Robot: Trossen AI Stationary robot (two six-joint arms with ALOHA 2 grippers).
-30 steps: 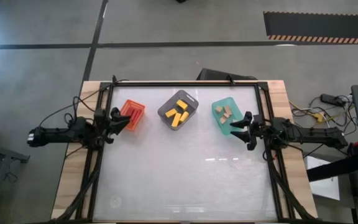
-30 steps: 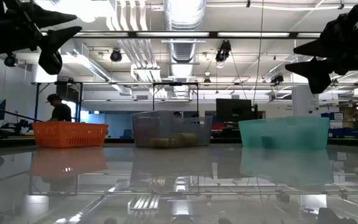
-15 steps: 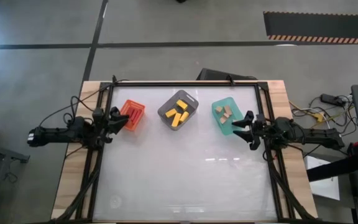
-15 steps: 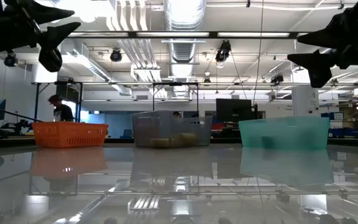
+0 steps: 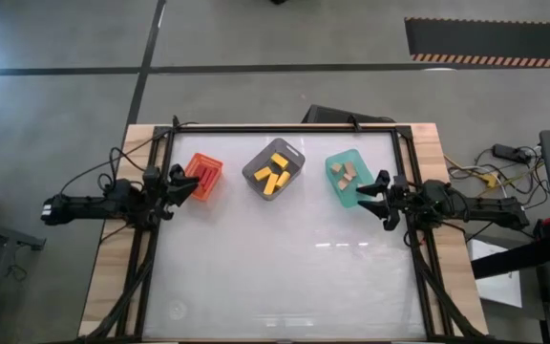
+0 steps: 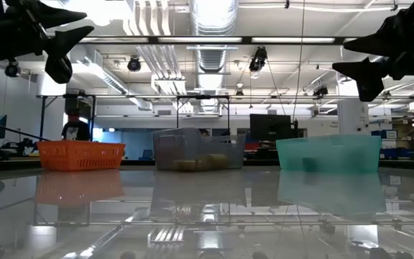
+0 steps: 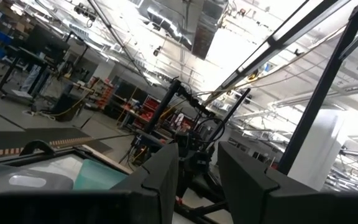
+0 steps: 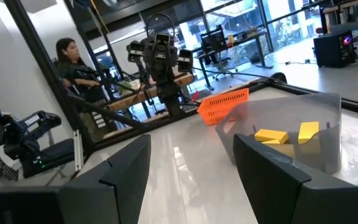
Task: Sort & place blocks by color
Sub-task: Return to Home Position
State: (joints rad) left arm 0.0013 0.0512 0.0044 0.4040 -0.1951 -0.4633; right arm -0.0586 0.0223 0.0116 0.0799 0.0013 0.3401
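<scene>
From what I can see the sorting looks finished: the red blocks (image 5: 200,171) lie in the orange bin (image 5: 211,184), the yellow blocks (image 5: 275,174) in the grey bin (image 5: 255,169) and the tan blocks (image 5: 348,173) in the green bin (image 5: 345,197), and I find no loose block on the table (image 5: 275,272). What is left for me is to bring both arms home, and I would do it gently. The left gripper (image 5: 187,183) hangs just beside the orange bin and the right gripper (image 5: 370,198) just beside the green bin, both raised above the bin rims in the low view. I would keep that height, draw each arm straight back toward its own side of the table, and fold only once clear of the bins, so no finger clips a rim or nudges a bin. The left fingers (image 7: 163,177) stand moderately apart and the right fingers (image 8: 126,165) wide apart. Neither pair holds or touches anything.
</scene>
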